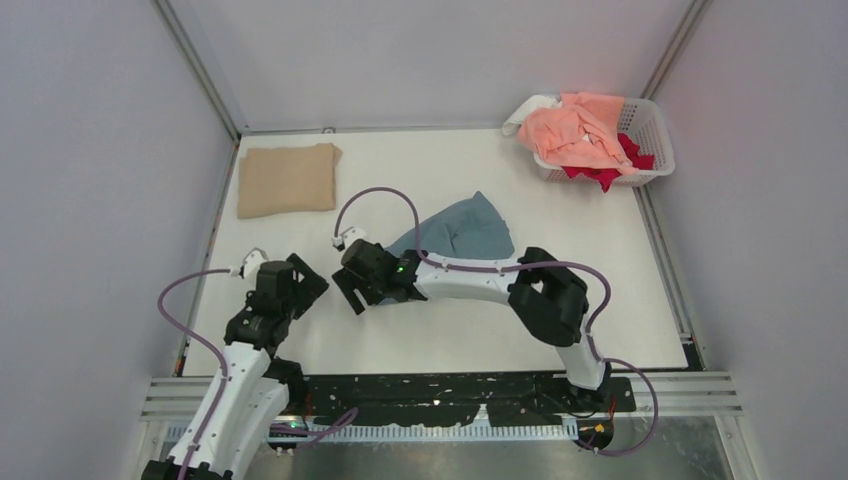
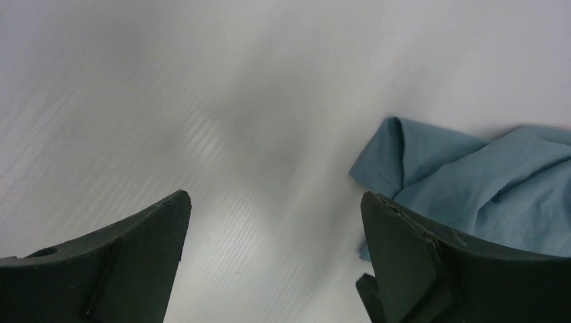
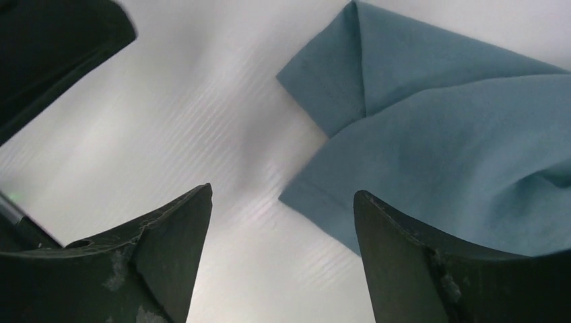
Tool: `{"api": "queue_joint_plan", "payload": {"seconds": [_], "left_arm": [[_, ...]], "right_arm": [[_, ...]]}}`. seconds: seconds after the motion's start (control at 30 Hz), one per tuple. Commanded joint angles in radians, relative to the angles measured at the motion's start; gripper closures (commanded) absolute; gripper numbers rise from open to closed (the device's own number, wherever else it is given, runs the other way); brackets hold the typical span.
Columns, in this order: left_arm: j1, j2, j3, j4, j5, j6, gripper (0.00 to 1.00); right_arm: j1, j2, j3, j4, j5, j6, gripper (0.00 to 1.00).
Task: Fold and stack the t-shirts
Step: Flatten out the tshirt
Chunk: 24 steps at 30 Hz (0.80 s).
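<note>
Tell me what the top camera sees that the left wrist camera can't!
Only the top camera shows the folded tan shirt, the white basket holding a peach-pink shirt and a red shirt, and the right arm. Only the left wrist camera shows its open fingers up close. Both show the teal-blue shirt on the white table.

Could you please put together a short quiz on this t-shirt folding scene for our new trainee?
1. True or false: the tan t-shirt lies folded on the table, at its far left corner.
2. Where is the peach-pink t-shirt? A) in the white basket; B) on the tan t-shirt; C) spread flat on the table.
3. Fill in: the left gripper and the right gripper are both ___, gripping nothing.
Key: 1 true; 2 A; 3 open.
</note>
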Motion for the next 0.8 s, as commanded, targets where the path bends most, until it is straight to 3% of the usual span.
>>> {"api": "queue_joint_plan", "payload": {"seconds": [0.0, 0.1, 0.33, 0.53, 0.67, 0.77], "left_arm": [[0.008, -0.05, 0.003, 0.006, -0.011, -0.016, 0.01], [0.009, -0.073, -0.001, 0.005, -0.017, -0.022, 0.01], [0.009, -0.088, -0.003, 0.004, -0.016, -0.027, 0.01], [0.009, -0.079, -0.004, 0.012, -0.014, -0.028, 0.01], [0.009, -0.063, -0.009, 0.045, 0.018, -0.013, 0.01], [0.008, -0.039, -0.012, 0.105, 0.091, 0.026, 0.01]], "right_arm": [[-0.003, 0.089, 0.131, -0.125, 0.134, 0.072, 0.21], [-0.001, 0.116, 0.129, -0.143, 0.133, 0.09, 0.33], [0.001, 0.174, 0.148, -0.159, 0.135, 0.091, 0.47], [0.009, 0.172, 0.142, -0.211, 0.19, 0.106, 0.75], [0.009, 0.114, 0.126, -0.185, 0.196, 0.063, 0.89], [0.005, -0.024, 0.09, -0.129, 0.189, 0.015, 0.91]]}}
